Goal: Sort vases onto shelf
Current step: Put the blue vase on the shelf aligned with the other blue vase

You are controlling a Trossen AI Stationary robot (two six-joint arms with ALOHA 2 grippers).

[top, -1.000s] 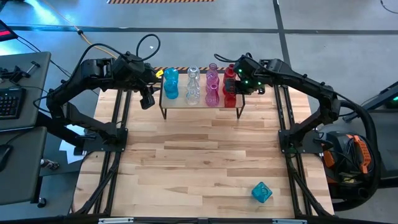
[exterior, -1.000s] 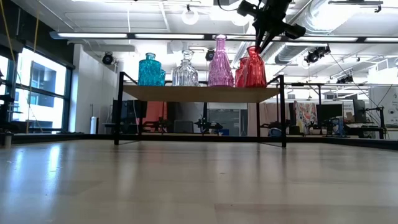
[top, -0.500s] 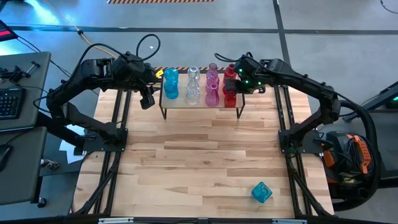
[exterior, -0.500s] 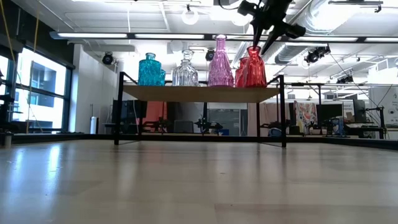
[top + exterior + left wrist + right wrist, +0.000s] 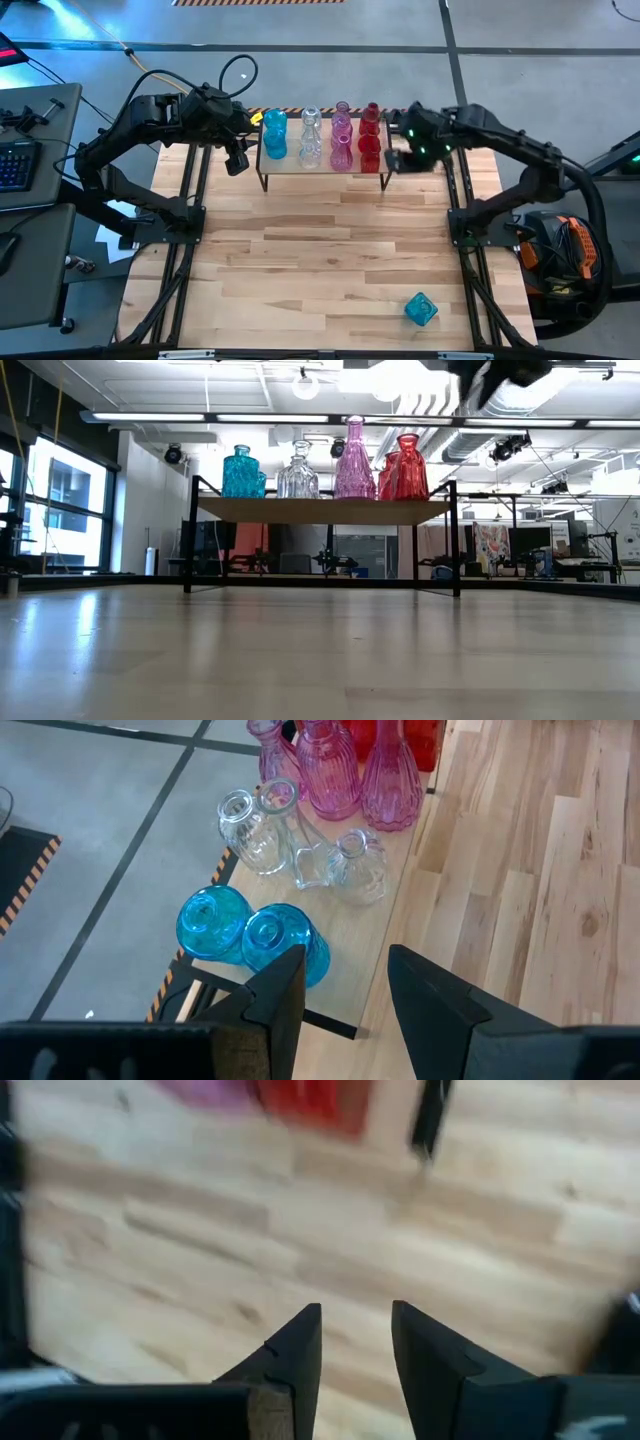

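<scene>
Sitting alone near the front edge of the table (image 5: 300,250), one blue vase (image 5: 421,308) is left to be sorted, and it is well apart from both arms. It is made of glass, so it is likely hard, smooth and a bit slippery, and it could break if it is dropped or squeezed too hard; it is best held gently across its flat sides, low on the body. The other vases are already lined up on the shelf (image 5: 322,171) at the back: blue vases (image 5: 250,928), clear vases (image 5: 300,850), pink vases (image 5: 355,770) and red vases (image 5: 370,140). The right pincer (image 5: 355,1342) is spread apart with nothing in it, just beside the red end of the shelf. The left pincer (image 5: 345,985) is spread apart too and empty, held above the blue end of the shelf
</scene>
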